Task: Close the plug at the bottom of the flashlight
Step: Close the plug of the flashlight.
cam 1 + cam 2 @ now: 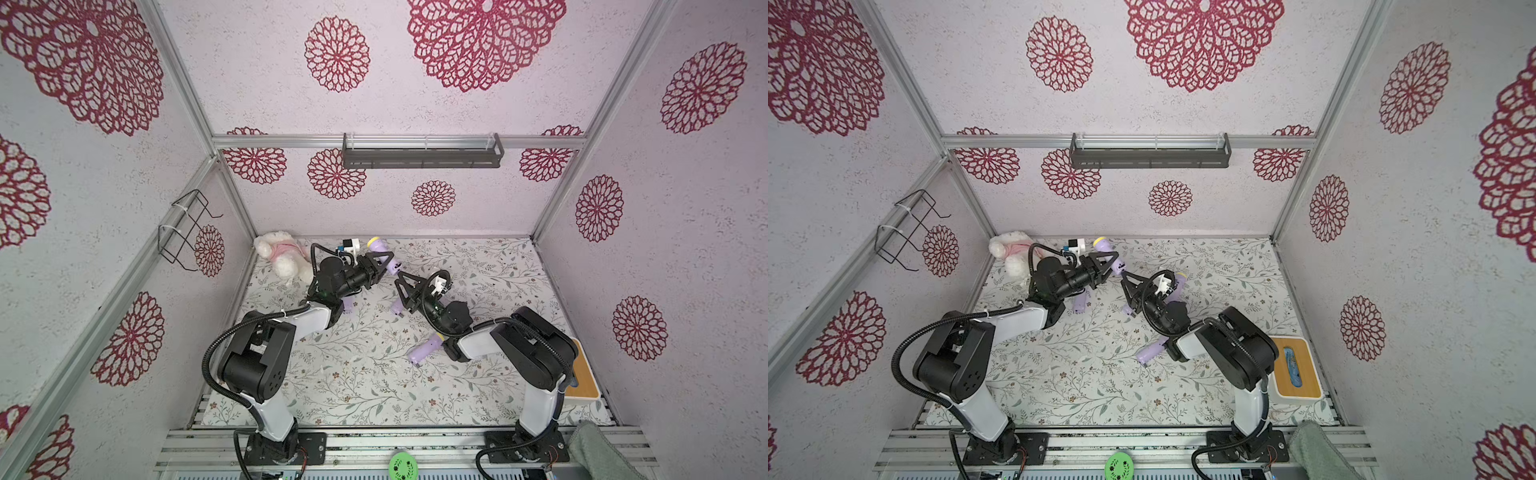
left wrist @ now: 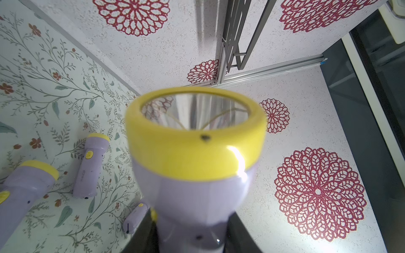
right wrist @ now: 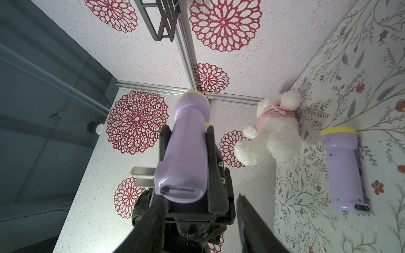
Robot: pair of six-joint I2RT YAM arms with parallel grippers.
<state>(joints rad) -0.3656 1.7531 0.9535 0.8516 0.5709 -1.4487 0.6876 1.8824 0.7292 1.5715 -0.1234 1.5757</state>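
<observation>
A purple flashlight (image 1: 383, 254) with a yellow head hangs above the table at the back, its lens filling the left wrist view. My left gripper (image 1: 383, 266) is shut on the flashlight (image 2: 197, 197) around its body. In the right wrist view two metal prongs of the plug (image 3: 142, 177) stick out sideways from the flashlight's bottom end (image 3: 182, 190). My right gripper (image 3: 198, 197) is open right at that bottom end; one of its fingers (image 3: 153, 219) lies against the end near the plug, while its mate stands clear.
Several more purple flashlights lie on the floral mat, among them one (image 1: 424, 350) by the right arm and one (image 3: 344, 170) near the back. A white plush toy (image 1: 282, 255) sits in the back left corner. A wooden-topped box (image 1: 1296, 368) stands at the right edge.
</observation>
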